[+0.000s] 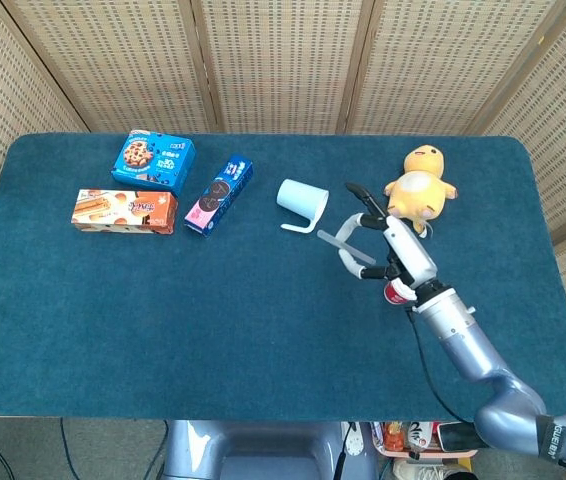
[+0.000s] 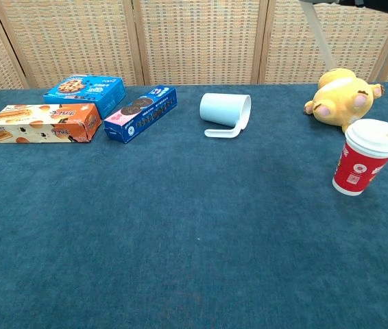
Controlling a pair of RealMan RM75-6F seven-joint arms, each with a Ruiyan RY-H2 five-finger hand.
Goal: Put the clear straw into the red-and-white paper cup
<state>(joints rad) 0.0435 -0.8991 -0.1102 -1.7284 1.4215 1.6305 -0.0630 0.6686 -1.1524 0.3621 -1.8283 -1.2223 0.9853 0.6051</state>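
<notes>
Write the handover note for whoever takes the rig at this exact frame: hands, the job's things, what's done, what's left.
Right hand: raised above the table, holding the clear straw, which sticks out toward the pale blue mug lying on its side.
Left hand: not in view.
Red-and-white paper cup: upright on the table in front of the yellow plush toy, white lid on; in the head view the right wrist hides most of it.
Done: straw picked up and lifted.
Left: bring the straw over the cup, lower it into the cup, let go. Whether the lid has an opening for it cannot be told.
</notes>
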